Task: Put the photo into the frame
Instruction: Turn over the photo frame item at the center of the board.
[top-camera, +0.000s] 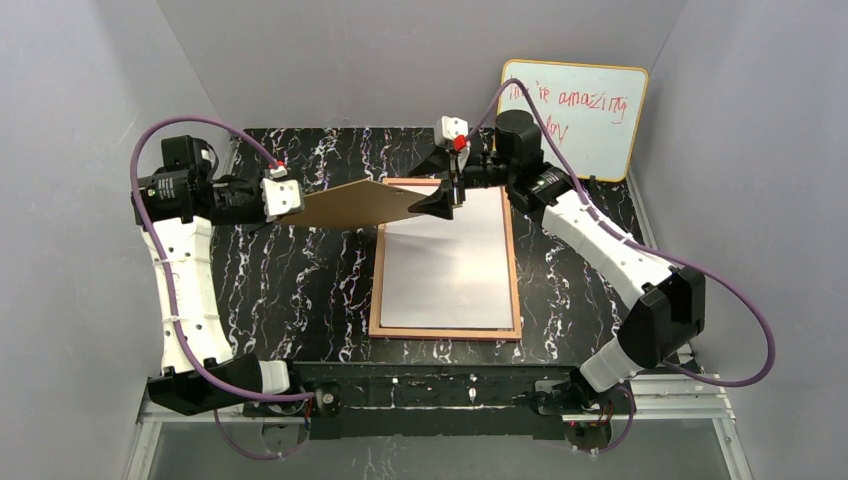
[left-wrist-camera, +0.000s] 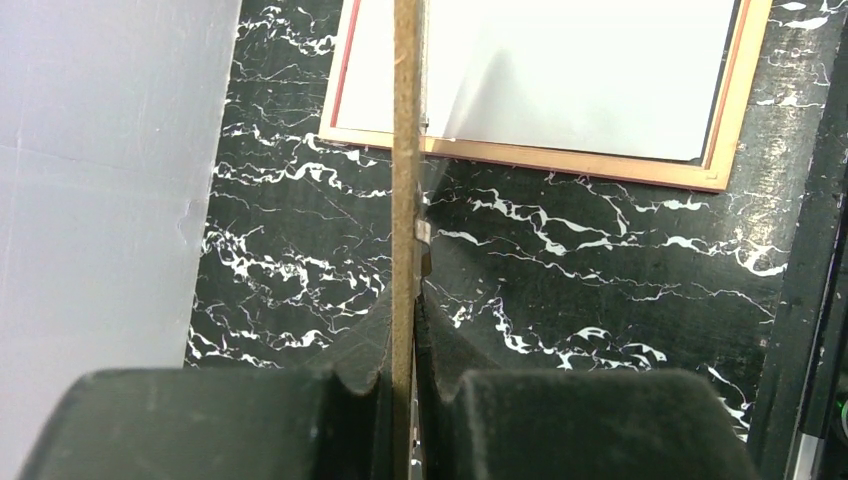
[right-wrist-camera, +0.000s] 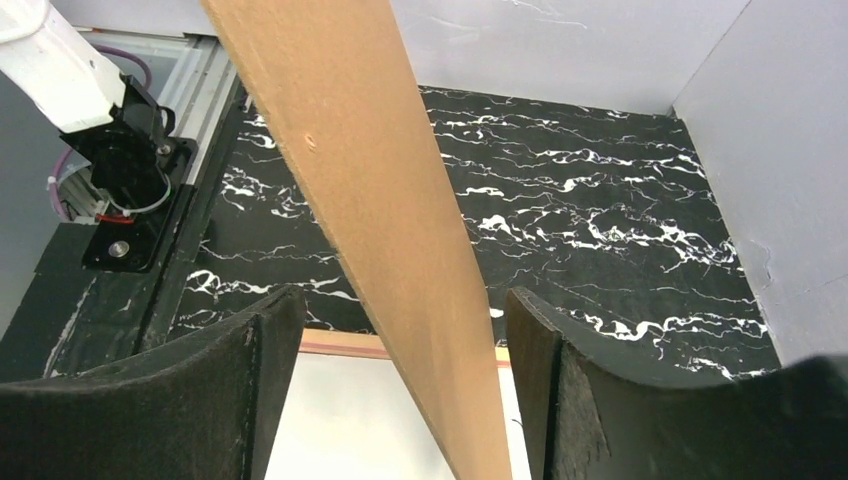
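Note:
The frame (top-camera: 445, 333) lies flat on the table, orange-tan side up. Inside it lies the photo (top-camera: 450, 270), with only its plain white back showing. My left gripper (top-camera: 300, 200) is shut on one end of the brown backing board (top-camera: 355, 204) and holds it in the air, slanting toward the frame's far left corner. In the left wrist view the board (left-wrist-camera: 405, 150) stands edge-on between the pinched fingers (left-wrist-camera: 360, 370). My right gripper (top-camera: 440, 203) is open around the board's other end (right-wrist-camera: 380, 200), with a gap at each finger (right-wrist-camera: 270, 380). Frame (right-wrist-camera: 340, 345) and photo (right-wrist-camera: 340, 430) show below.
A yellow-edged whiteboard (top-camera: 575, 115) with red writing leans against the back wall at the right. The black marbled tabletop (top-camera: 290, 290) is enclosed by grey walls on three sides. The arm bases sit on a rail at the near edge.

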